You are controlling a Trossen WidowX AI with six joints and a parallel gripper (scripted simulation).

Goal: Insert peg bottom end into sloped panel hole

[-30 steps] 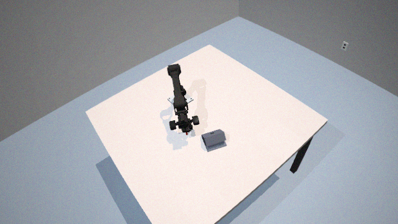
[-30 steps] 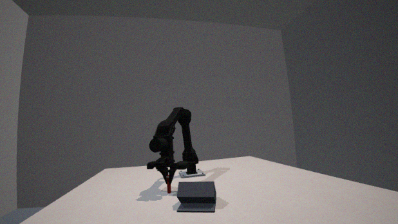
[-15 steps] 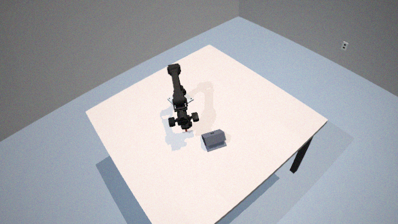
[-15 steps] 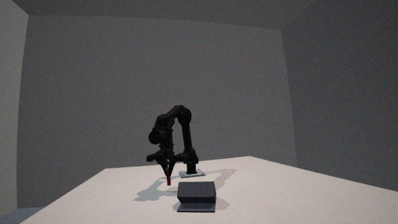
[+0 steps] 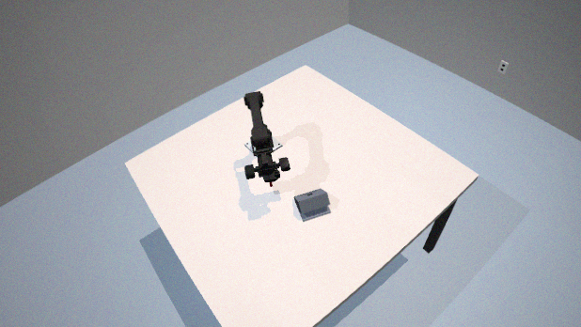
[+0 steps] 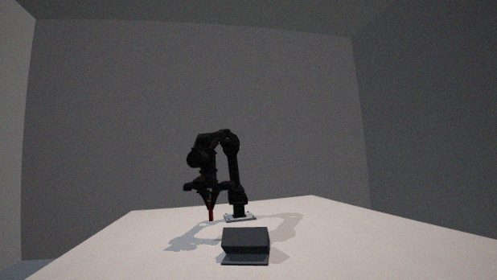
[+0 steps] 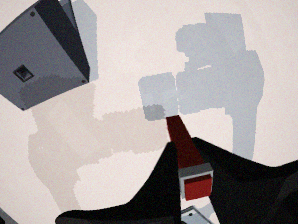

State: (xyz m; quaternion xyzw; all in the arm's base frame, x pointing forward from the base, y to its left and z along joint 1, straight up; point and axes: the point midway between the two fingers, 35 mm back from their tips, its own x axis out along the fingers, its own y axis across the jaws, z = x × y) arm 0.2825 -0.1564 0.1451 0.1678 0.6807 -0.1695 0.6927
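Sloped panel (image 7: 47, 62) partly cut off

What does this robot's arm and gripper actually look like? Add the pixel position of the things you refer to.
The arm (image 5: 258, 117) (image 6: 234, 165) is nearly all black, with chunky rounded joints and slimmer links. Its gripper (image 5: 271, 180) (image 6: 210, 206) (image 7: 182, 145) has two black fingers that taper toward their tips. I can make out no cables or markings.

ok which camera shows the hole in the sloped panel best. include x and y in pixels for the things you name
The wrist view: the square hole (image 7: 23, 73) faces the camera there, whole and unblocked. The top view gives only a small dark mark (image 5: 309, 194) near the panel's (image 5: 312, 203) (image 6: 245, 237) (image 7: 47, 60) upper edge. The exterior view shows no hole.
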